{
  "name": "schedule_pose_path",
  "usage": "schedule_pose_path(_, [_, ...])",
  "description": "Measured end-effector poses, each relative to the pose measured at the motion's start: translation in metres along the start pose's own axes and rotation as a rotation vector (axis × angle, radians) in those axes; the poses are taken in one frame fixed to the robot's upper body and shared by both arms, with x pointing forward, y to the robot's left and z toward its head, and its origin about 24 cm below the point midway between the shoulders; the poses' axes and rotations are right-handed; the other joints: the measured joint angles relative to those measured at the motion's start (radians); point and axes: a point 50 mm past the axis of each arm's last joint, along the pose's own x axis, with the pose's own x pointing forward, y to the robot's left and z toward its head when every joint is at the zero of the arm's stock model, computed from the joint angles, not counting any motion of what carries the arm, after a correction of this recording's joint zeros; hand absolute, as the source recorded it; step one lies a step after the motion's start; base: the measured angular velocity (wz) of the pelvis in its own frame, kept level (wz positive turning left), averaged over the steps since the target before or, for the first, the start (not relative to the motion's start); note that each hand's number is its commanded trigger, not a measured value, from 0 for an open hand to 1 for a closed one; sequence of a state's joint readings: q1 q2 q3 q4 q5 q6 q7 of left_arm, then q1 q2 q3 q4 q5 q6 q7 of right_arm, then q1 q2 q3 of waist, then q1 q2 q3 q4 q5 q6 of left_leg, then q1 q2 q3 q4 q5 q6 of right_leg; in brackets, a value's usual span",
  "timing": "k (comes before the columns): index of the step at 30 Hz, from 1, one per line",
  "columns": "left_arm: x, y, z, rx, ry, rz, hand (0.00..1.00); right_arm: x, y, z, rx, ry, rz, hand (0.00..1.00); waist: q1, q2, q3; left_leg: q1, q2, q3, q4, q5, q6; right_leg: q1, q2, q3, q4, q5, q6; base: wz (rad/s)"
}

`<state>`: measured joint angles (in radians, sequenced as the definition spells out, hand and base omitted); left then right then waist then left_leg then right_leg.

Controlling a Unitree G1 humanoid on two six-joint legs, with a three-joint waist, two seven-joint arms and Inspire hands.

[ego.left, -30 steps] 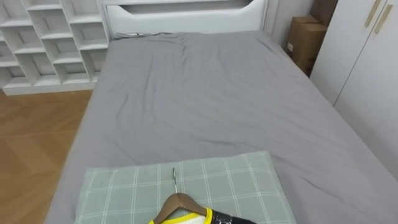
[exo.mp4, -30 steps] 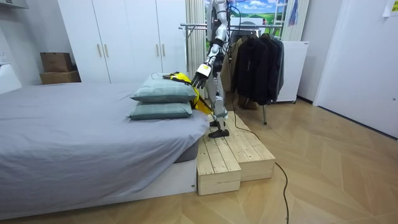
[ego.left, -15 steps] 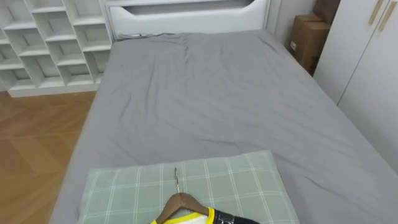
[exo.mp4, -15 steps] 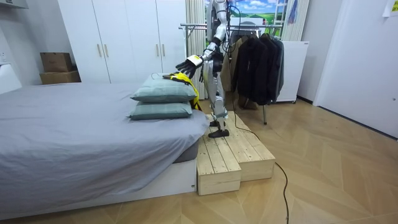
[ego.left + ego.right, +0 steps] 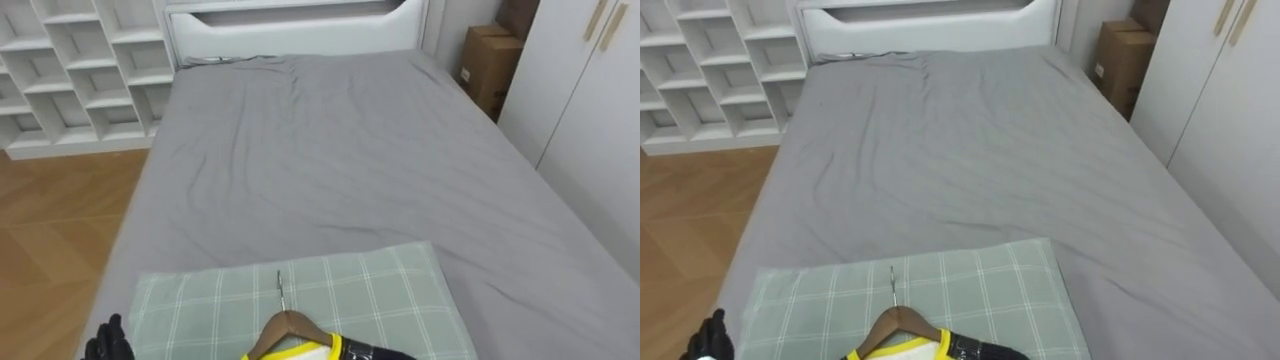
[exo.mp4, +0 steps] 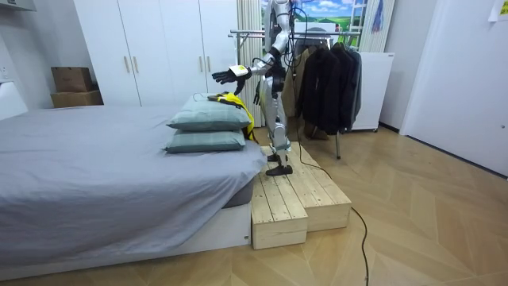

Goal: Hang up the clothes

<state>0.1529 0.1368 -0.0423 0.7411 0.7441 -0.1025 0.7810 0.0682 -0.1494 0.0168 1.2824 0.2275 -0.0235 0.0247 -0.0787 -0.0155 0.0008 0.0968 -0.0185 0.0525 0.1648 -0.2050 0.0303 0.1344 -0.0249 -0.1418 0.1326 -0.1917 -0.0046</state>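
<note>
A wooden hanger (image 5: pixel 288 328) with a metal hook lies on a green checked pillow (image 5: pixel 360 290) at the near end of the bed. A yellow and black garment (image 5: pixel 318 350) hangs on it, cut off by the lower edge. In the room view the yellow garment (image 6: pixel 234 102) rests on the top pillow (image 6: pixel 208 117). My left hand (image 5: pixel 108 343) comes in at the lower left, open, left of the pillow and apart from the hanger. The room view shows that left hand (image 6: pixel 226 75) stretched out above the pillows with straight fingers.
I stand on a wooden platform (image 6: pixel 298 199) beside the grey bed (image 5: pixel 330 150). Behind me is a clothes rack (image 6: pixel 262 33) with dark clothes (image 6: pixel 325 83). White shelves (image 5: pixel 70 70) stand at the far left; white wardrobe doors (image 5: pixel 590 110) and cardboard boxes (image 5: pixel 490 65) are on the right.
My left arm has risen from beside the pillows to stretch out over them, and the hand has come into the eye view at lower left. The hanger and garment have not moved.
</note>
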Motion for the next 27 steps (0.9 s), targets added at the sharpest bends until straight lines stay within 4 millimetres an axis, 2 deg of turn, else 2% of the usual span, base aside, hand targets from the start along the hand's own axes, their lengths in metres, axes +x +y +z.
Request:
schedule_pose_path(12, [-0.003,-0.006,0.031,0.072,-0.238,-0.037,0.00,0.000,0.003,0.003,-0.006,-0.038,0.008,0.00,-0.017,-0.006,-0.0028,-0.014,-0.002,0.005,0.001,0.001,0.000,-0.013,-0.002,0.015,0.001,0.000,0.000,-0.01])
schedule_pose_path(16, [-0.005,-0.008,0.035,0.079,-0.270,-0.050,0.00,0.000,0.003,0.003,-0.006,-0.042,0.009,0.00,-0.026,-0.006,-0.0027,-0.011,-0.001,0.015,0.001,0.001,0.000,-0.013,-0.002,0.023,0.001,0.000,0.000,-0.05])
schedule_pose_path(20, [-0.008,-0.012,0.037,0.089,-0.299,-0.077,0.00,0.000,0.003,0.003,-0.014,-0.042,0.011,0.00,-0.033,-0.003,0.0011,0.000,0.000,0.027,-0.001,0.001,0.000,-0.002,0.000,0.036,0.002,0.000,0.000,-0.08])
schedule_pose_path(27, [-0.012,-0.017,0.032,0.119,-0.285,-0.141,0.00,0.000,0.003,0.002,-0.011,-0.034,0.016,0.00,-0.050,0.002,0.0030,0.003,0.007,0.034,-0.014,0.000,0.000,-0.008,0.009,0.049,0.003,0.004,-0.003,-0.03])
